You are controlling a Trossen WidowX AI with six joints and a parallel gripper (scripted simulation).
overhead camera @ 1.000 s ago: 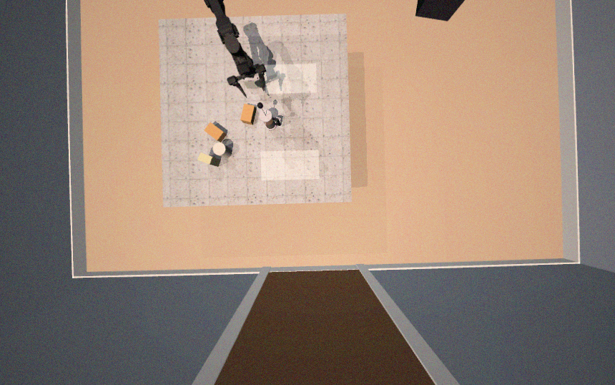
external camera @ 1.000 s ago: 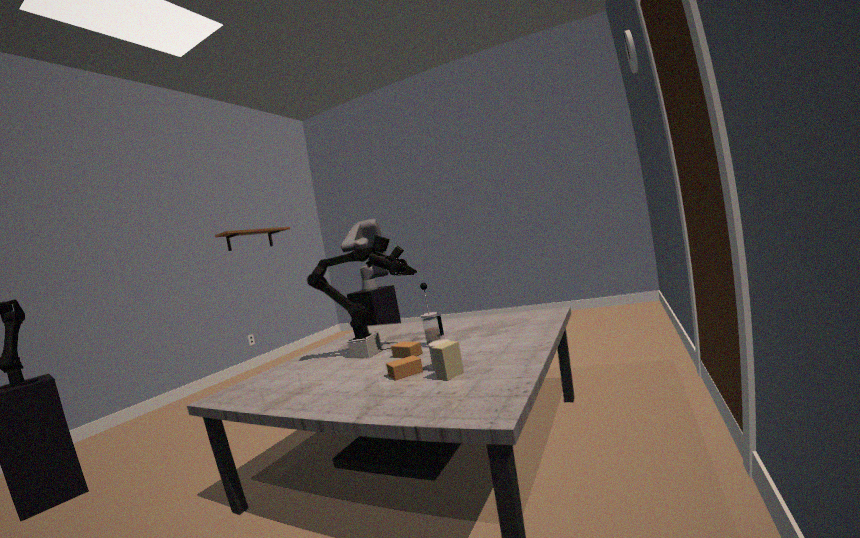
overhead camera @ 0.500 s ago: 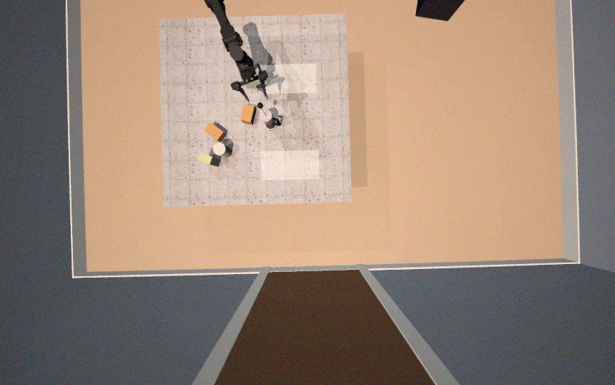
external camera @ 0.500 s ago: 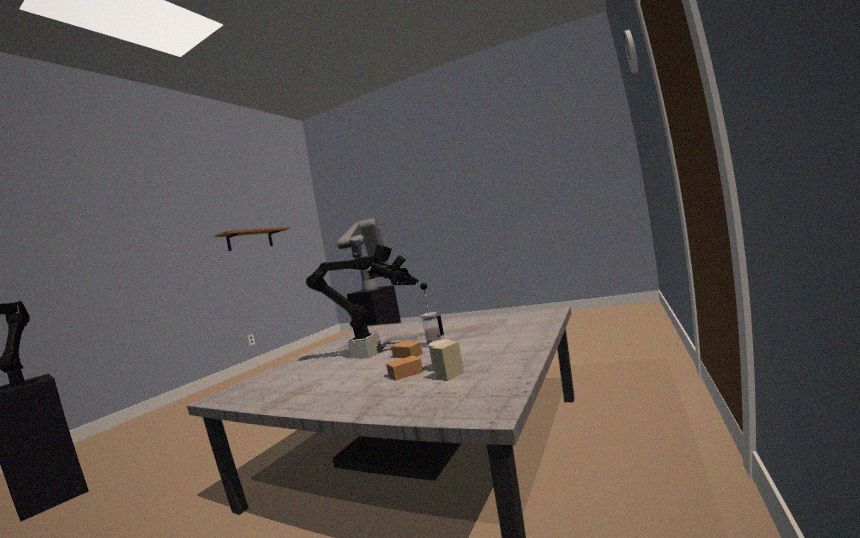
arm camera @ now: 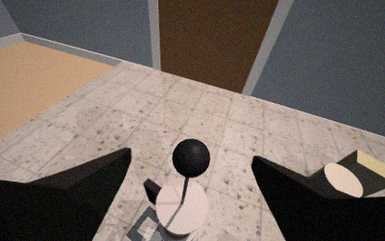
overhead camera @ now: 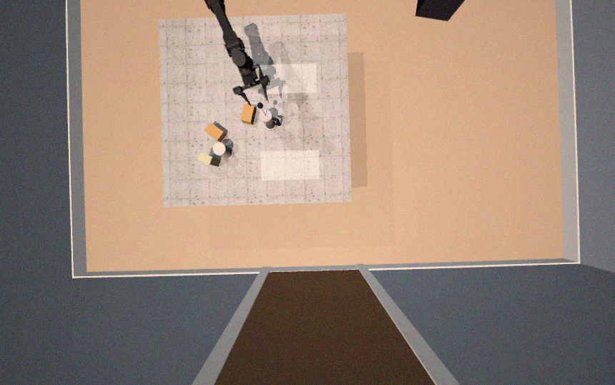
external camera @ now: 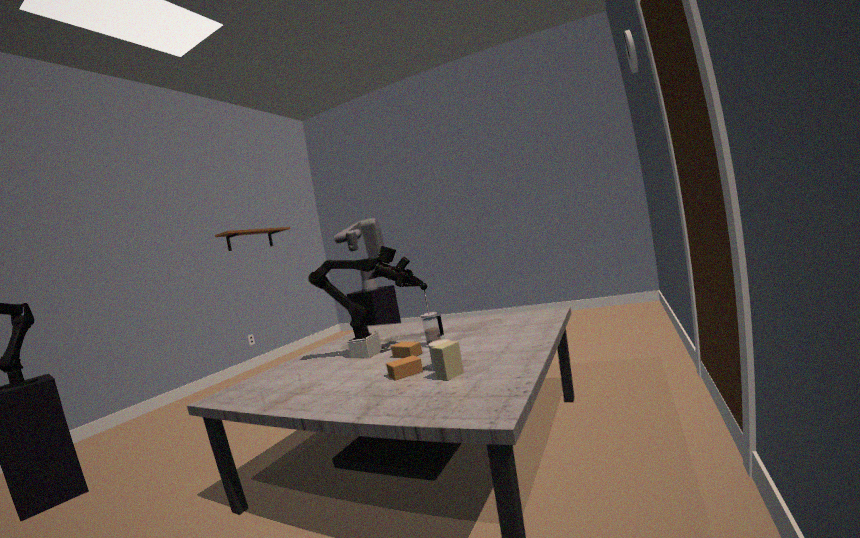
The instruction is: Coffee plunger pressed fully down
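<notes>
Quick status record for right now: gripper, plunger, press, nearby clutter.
gripper: open, holding nothing, fingers either side of the knob, no contact visible
plunger knob: raised on its rod, not yet pressed
press: upright on the table
clutter: orange block beside the press; second orange block, round-topped item and yellow box farther off

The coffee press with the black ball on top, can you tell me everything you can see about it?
The coffee press stands upright on the speckled tiled table. It has a pale round lid, a see-through body with something dark in the lower part, and a small dark handle on one side. A thin rod sticks up from the lid and ends in a round black knob, still raised high, so the plunger is not pushed down. The open gripper hangs around the knob without touching it. An orange block sits close beside the press, apart from it.
</notes>
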